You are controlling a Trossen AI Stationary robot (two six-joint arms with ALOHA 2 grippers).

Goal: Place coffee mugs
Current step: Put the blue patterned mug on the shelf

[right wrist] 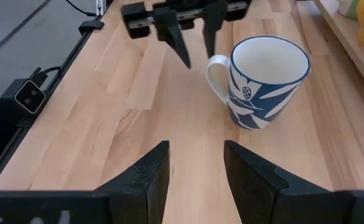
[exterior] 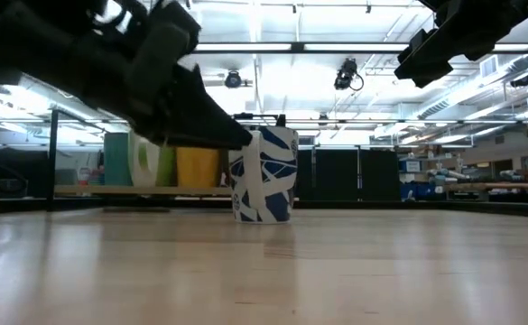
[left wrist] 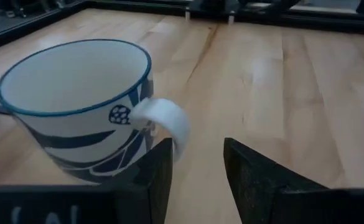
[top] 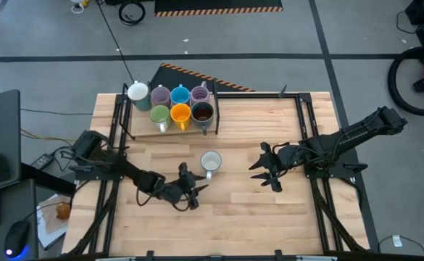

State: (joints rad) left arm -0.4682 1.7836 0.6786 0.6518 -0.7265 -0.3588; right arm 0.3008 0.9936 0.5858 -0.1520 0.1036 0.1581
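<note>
Though its base is hidden (left wrist view), the white mug (left wrist: 76, 112) seemingly stands free.

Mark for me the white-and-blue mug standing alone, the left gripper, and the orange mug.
white-and-blue mug (right wrist: 267, 87): right wrist view, on its patterned side wall.
left gripper (right wrist: 193, 43): right wrist view, midway between its open fingertips, beside the handle.
orange mug (top: 180, 114): high view, on its opening.
</note>
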